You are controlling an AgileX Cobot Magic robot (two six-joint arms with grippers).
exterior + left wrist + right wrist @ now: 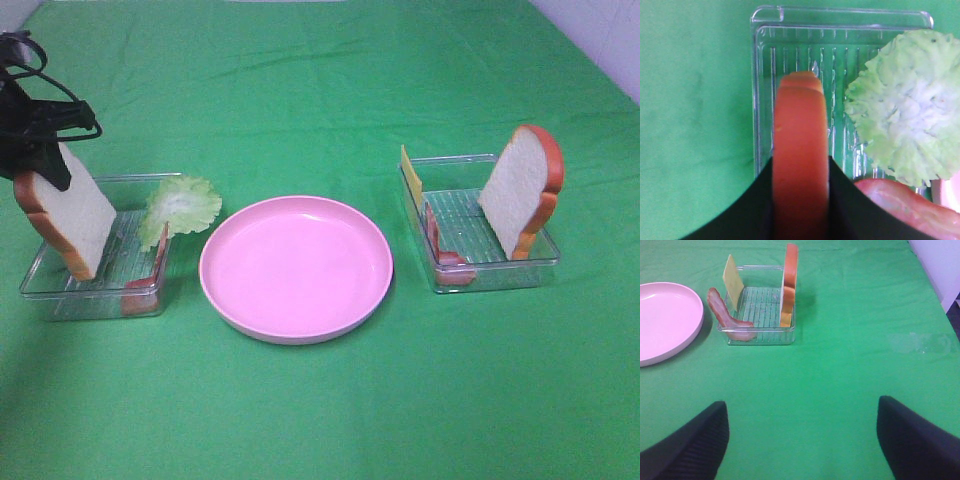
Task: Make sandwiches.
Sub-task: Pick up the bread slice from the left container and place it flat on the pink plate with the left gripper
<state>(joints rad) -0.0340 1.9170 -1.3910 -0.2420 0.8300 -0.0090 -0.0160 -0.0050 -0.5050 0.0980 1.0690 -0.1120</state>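
My left gripper [48,160] is shut on the top edge of a white bread slice [68,215] with an orange-brown crust [800,140]. The slice stands tilted over the left clear tray [60,295]; whether it touches the tray floor I cannot tell. Pale green lettuce [181,206] leans on that tray's right rim, and pink-red bacon [152,280] lies at its near right corner. The right tray [500,262] holds a second bread slice [522,190], yellow cheese [410,170] and bacon [442,250]. My right gripper [802,440] is open over bare cloth, well short of that tray [760,335].
A pink round plate [296,268] sits between the two trays, with nothing on it. Green cloth [320,420] covers the whole table. A white wall edge [600,30] shows at the far right.
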